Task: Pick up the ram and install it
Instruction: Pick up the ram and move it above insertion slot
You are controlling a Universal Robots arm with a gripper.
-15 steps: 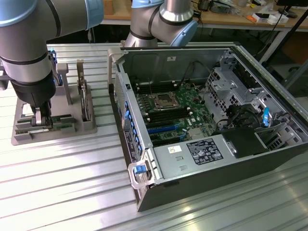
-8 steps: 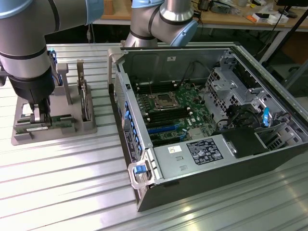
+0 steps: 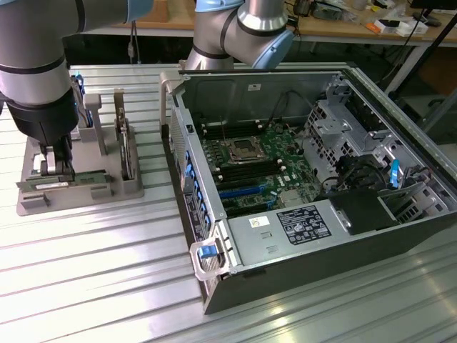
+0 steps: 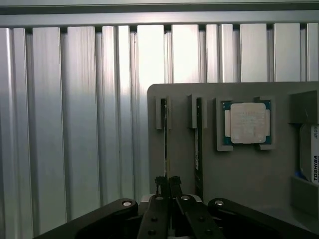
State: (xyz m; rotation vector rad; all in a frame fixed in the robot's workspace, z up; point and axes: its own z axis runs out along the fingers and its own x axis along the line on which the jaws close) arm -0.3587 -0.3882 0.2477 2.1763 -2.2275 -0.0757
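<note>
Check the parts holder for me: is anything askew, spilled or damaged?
Nothing stands out. The second stick stands straight in its slot, with the end effector closed on the raised ram. The CPU lies square in its pocket of the grey holder, and the hard drive sits upright.

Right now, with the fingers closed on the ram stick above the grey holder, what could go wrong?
The fingers pinch only a narrow edge of the thin green ram stick, so it might tilt or slip as it is lifted. A second dark stick stands close beside it in the grey plastic holder and could get bumped.
</note>
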